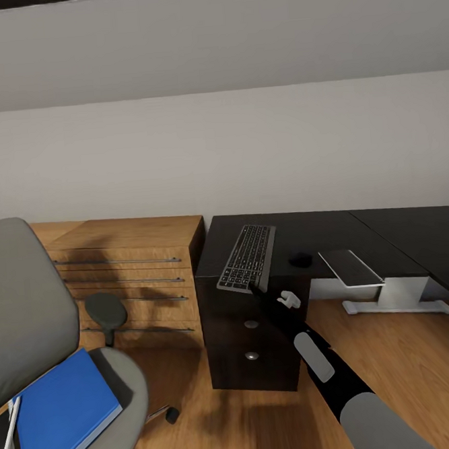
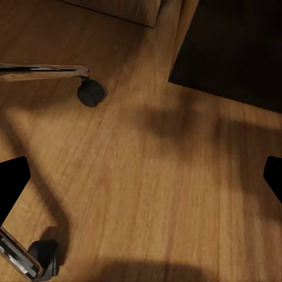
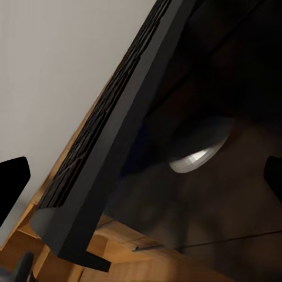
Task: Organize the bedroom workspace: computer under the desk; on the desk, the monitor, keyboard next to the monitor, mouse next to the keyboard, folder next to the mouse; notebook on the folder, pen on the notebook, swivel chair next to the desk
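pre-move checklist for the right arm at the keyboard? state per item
1. Keyboard on desk: ok, but its near end overhangs the front edge.
2. Right gripper open: ok, fingers spread, with the keyboard's end in front of them.
3. Mouse beside the keyboard: ok.
4. Folder on desk: not ok, it lies on the swivel chair.
5. Left gripper free: ok, open and empty over the floor.
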{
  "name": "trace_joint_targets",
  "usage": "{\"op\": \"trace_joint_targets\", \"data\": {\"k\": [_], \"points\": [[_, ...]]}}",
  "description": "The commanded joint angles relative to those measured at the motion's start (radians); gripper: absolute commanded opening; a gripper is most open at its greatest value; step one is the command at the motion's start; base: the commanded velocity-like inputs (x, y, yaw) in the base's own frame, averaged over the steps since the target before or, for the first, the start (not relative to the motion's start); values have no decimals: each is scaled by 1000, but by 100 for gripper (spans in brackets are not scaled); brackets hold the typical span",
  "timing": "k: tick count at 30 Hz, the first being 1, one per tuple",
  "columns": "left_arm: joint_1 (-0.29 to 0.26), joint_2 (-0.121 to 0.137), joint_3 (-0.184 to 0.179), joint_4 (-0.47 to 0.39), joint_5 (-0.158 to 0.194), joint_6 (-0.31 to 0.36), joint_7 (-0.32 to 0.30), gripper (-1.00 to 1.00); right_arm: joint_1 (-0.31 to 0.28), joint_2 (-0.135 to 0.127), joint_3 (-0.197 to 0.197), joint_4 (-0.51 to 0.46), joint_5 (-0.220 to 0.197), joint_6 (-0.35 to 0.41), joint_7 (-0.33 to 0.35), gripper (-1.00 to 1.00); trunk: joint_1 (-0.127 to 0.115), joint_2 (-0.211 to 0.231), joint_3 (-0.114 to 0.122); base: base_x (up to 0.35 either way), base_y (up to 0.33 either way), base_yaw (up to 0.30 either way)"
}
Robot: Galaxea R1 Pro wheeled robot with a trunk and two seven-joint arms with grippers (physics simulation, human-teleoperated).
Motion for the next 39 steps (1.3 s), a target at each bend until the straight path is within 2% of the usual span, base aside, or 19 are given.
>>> {"op": "trace_joint_targets", "data": {"k": [1,19,20,39], "points": [[0,0,1,-1,10,0,-8,100,0,0,0,0,-10,9,3,100,0,0,-1,0,0,0],[0,0,1,-1,10,0,-8,100,0,1,-1,-1,-10,53,4,100,0,0,-1,0,0,0],[0,0,1,-1,10,0,-8,100,0,1,-1,-1,-9,53,4,-100,0,0,-1,0,0,0],[0,0,2,-1,12,-2,-8,100,0,-3,-3,-1,-10,51,6,-100,0,0,-1,0,0,0]]}}
